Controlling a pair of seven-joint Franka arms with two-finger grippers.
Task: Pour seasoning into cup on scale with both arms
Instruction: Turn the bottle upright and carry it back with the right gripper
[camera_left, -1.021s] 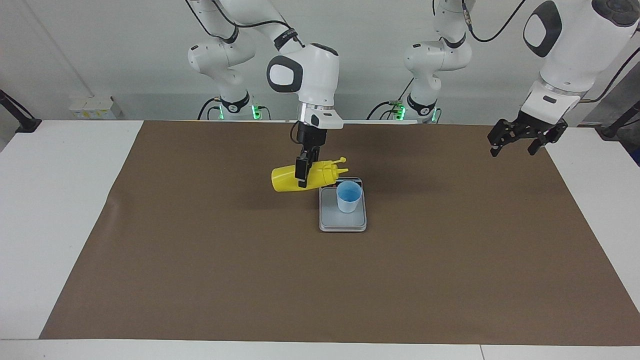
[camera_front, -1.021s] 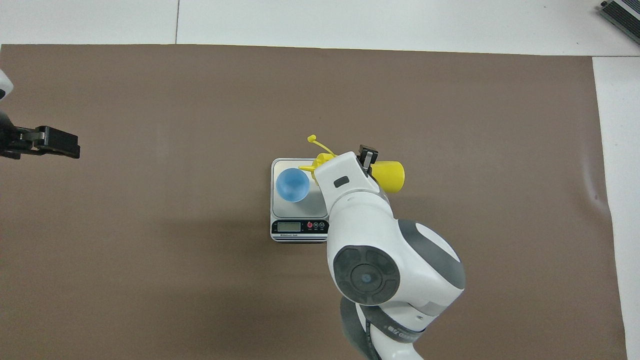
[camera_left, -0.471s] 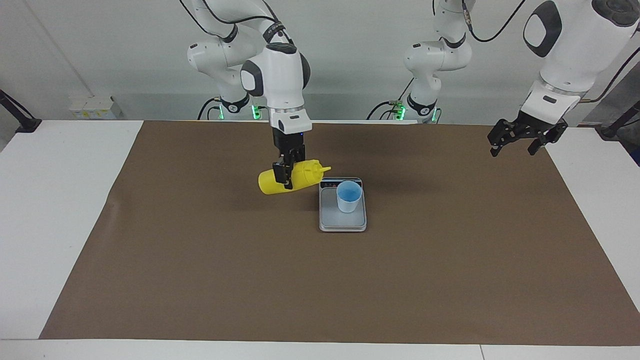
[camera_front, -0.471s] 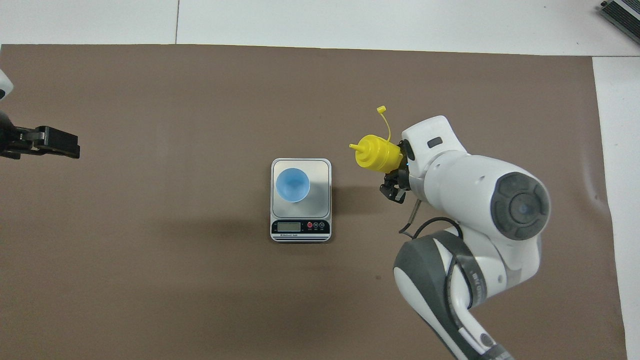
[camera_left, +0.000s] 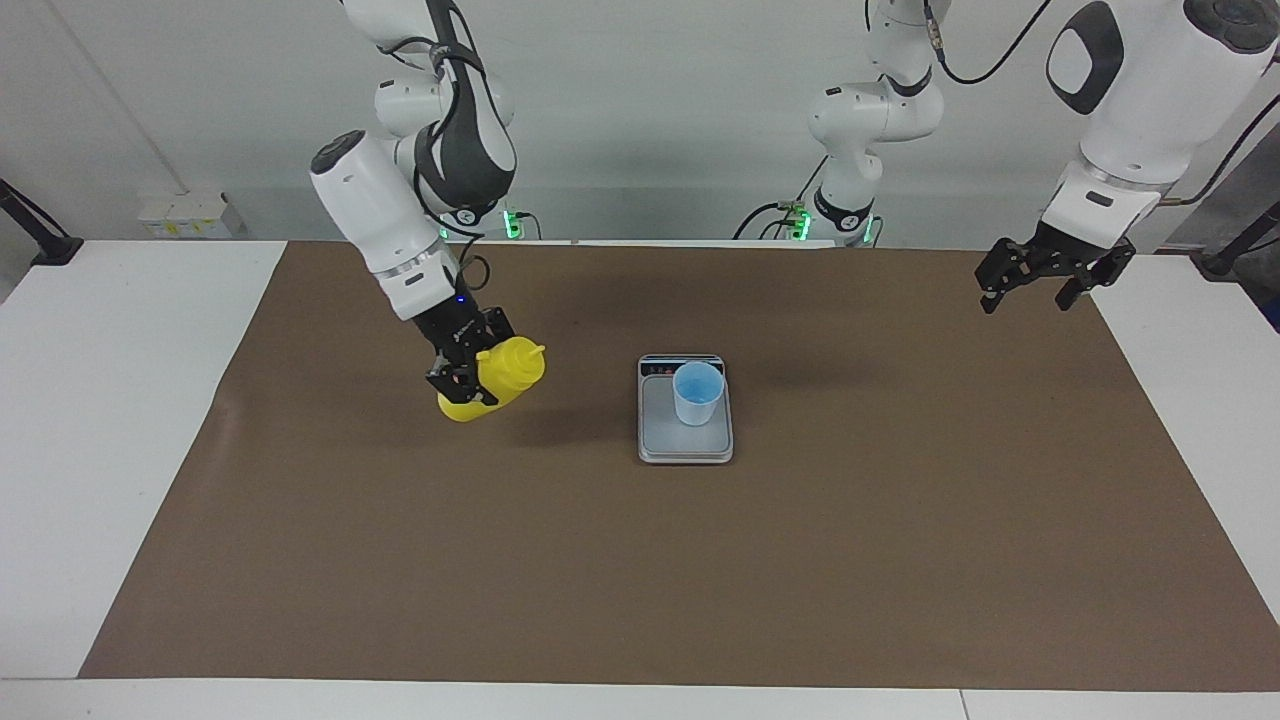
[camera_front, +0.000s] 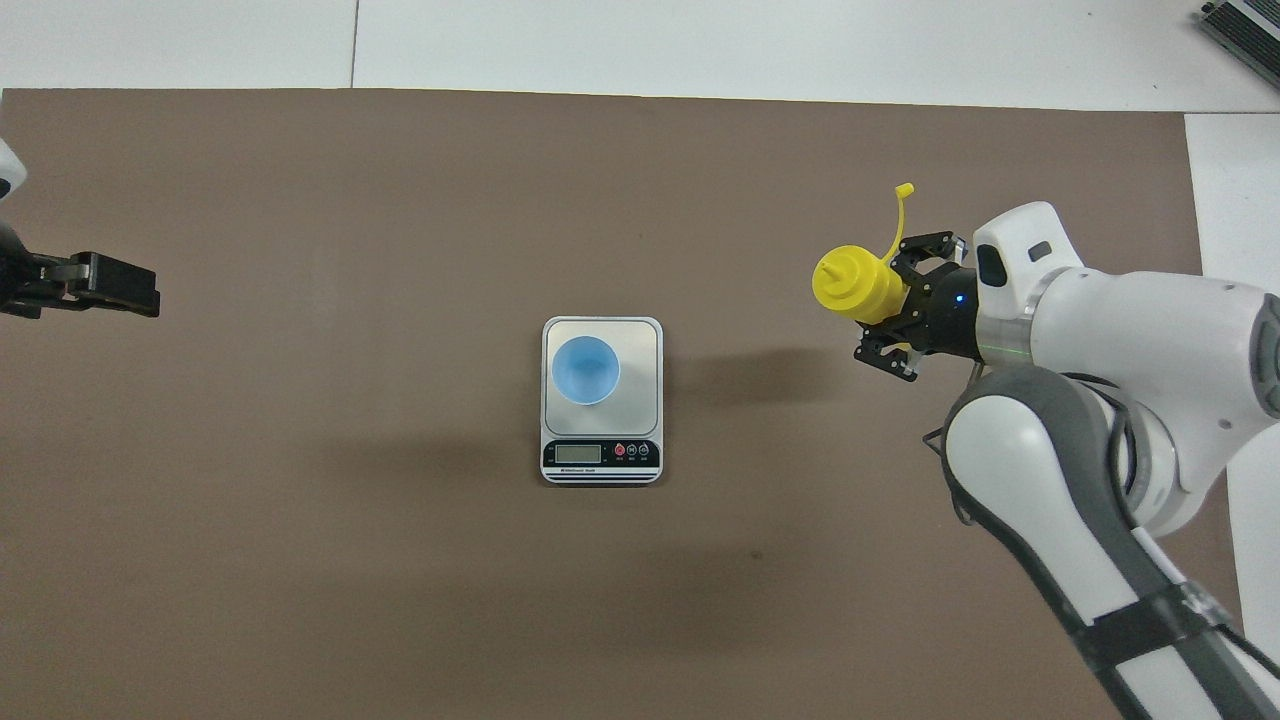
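The seasoning (camera_left: 492, 380) is gripped, tilted, by the closed right end effector (camera_left: 465, 372) over the tabletop (camera_left: 900, 520). The cup (camera_left: 697, 393) is carried on the scale (camera_left: 685, 440). The left end effector (camera_left: 1040, 285) is held open, waiting.

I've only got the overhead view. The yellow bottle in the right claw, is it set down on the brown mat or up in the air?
Observer: In the facing view the yellow bottle, gripped by the right claw, leans well up in the air over the brown mat. It does not touch.
Operator: I only see the tip of the left claw. What is it doing?
Observer: The left claw hangs open and empty in the air, over the mat's edge at the left arm's end.
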